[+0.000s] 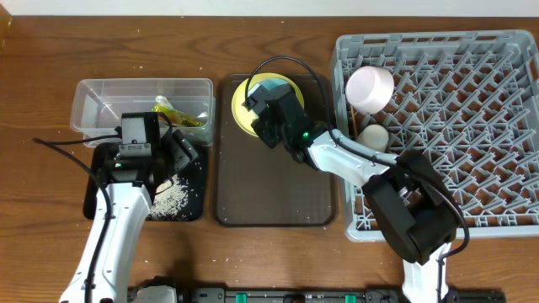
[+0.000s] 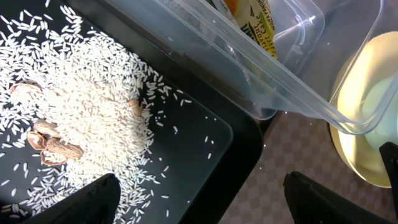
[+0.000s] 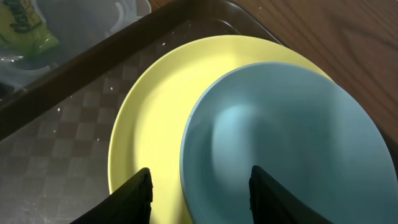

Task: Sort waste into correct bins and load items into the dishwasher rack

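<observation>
Right hand point(image 3: 202, 199) part-open, straddling the rim of a round light blue bowl point(image 3: 286, 143), nothing clamped. Bowl is glossy, empty, sits off-centre on a round yellow plate point(image 3: 149, 124) on the brown checkered serving tray point(image 3: 62, 143). Left hand point(image 2: 214, 205) wide open, empty, over pale rice grains point(image 2: 81, 118) and nutshell bits point(image 2: 53, 146) in the glossy black rectangular tray point(image 2: 205, 143). Clear plastic tub point(image 2: 292, 87) just beside it holds the green-and-orange snack wrapper point(image 2: 255, 25).

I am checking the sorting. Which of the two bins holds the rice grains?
The shallow black tray: the rice grains lie spread over its floor, with nut shells. The clear plastic tub beside it holds the snack wrapper, no rice visible.
</observation>
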Available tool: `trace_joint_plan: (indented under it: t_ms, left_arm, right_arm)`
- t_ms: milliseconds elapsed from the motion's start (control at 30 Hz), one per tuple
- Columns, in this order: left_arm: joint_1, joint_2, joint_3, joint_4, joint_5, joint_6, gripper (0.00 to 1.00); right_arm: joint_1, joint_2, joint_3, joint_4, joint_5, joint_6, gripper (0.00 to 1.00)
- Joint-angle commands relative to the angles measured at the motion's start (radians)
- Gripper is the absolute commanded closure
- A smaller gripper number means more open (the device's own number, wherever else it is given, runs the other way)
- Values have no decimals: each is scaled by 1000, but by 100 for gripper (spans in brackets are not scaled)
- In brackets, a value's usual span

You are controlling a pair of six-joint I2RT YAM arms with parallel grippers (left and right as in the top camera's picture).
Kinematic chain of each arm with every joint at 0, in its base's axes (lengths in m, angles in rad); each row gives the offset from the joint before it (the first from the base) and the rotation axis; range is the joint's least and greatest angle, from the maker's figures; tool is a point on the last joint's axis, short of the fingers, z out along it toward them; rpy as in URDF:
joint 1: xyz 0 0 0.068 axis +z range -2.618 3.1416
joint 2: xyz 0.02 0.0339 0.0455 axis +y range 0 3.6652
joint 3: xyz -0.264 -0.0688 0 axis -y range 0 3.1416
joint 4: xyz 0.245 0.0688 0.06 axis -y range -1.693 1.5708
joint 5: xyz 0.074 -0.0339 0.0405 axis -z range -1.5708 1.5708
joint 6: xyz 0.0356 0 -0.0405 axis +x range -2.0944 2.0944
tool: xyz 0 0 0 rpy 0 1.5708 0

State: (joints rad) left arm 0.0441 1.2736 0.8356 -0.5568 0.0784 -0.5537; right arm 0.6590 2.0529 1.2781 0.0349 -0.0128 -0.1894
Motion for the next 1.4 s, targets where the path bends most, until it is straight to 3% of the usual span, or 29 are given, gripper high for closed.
trace_joint_plan:
  t_ms: [0,333,767,1067,1367]
  left_arm:
    - [3,-6,-5,-2,-12,-5,13]
    - [3,-6,-5,-2,-12,-5,13]
    - [3,-6,-5,-2,-12,-5,13]
    - [3,-6,-5,-2,-12,-5,13]
    - [3,-6,-5,-2,-12,-5,13]
  right_arm:
    - [29,-39,16,0,-15,-11,49]
    - [111,-84,18,-54,-14,-44,53]
    - [131,-65,13,-193,-11,-44,86]
    - [118,-50,13,-186,-10,-44,98]
    - [116,-27,11,-185,-10,-44,98]
